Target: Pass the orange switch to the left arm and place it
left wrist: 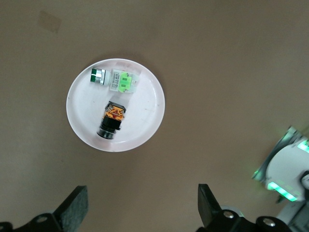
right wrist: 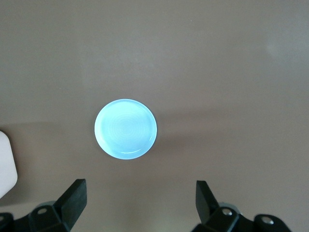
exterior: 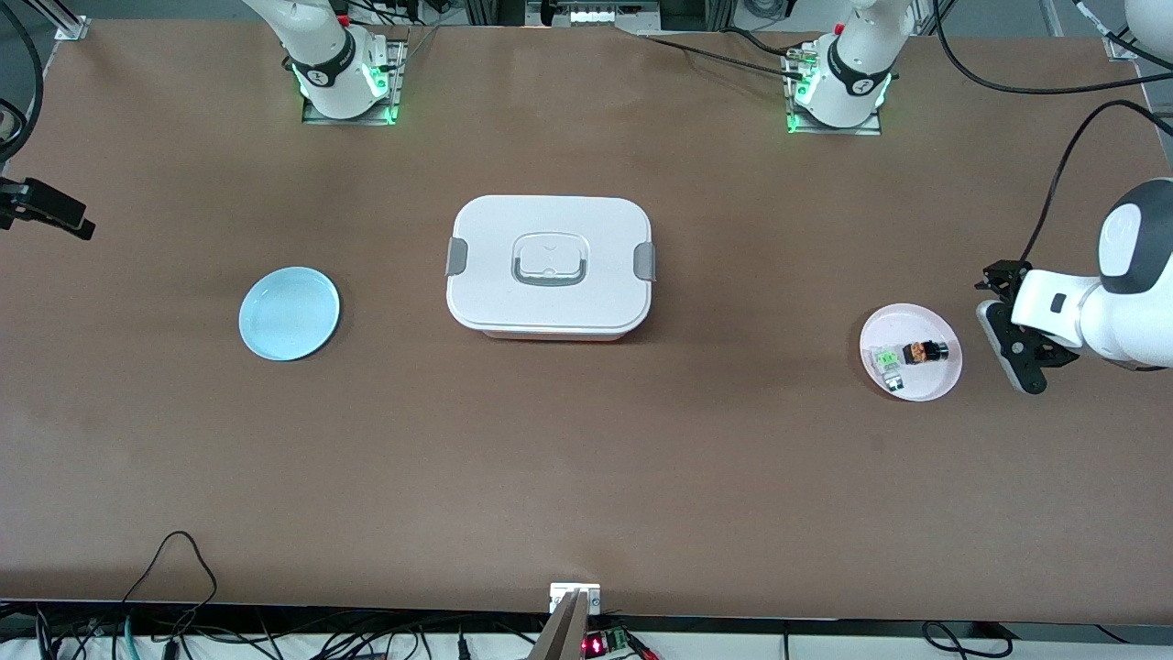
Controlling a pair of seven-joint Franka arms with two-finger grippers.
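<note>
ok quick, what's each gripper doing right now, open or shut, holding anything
Left gripper: open, empty, up beside the pink plate with the orange switch.
Right gripper: open, empty, above the blue plate.

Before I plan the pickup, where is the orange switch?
The orange switch lies on the pink plate toward the left arm's end of the table, beside the green-and-clear part; the left hand hangs open next to the plate.
</note>
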